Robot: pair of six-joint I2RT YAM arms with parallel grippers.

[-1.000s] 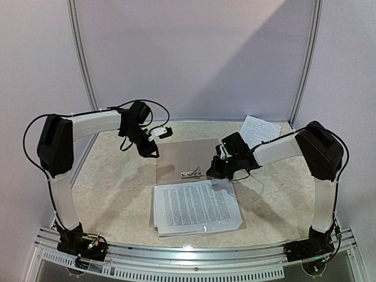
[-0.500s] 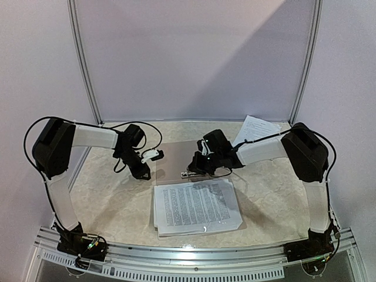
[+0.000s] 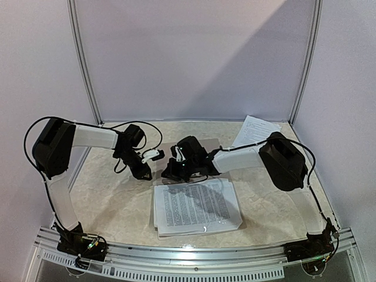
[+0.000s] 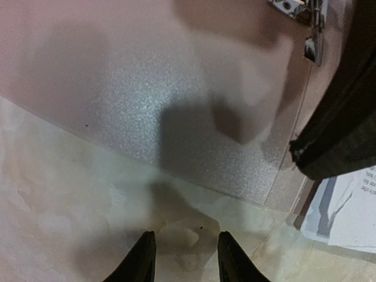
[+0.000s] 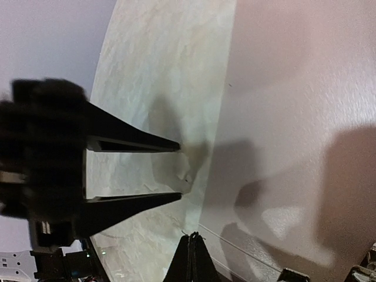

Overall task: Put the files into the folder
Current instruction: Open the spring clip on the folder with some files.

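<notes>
Plainly, the left end effector [image 4: 187, 261] has its jaws parted with nothing between them, tips low over the table [image 4: 53, 200], just off the nine o'clock edge of the folder [image 4: 117, 100]. The right end effector [image 5: 191, 261] is closed, its tip at that same edge; whether it pinches the clear leaf I cannot tell. The folder lies mid-table, the files [image 3: 197, 207] are stacked just at its six o'clock, and a loose sheet [image 3: 257, 129] sits well off at two o'clock.

Done well, I judge, one finger slides under the edge, low and slow, before any lift. Bare table opens toward nine o'clock, but the two end effectors crowd each other.
</notes>
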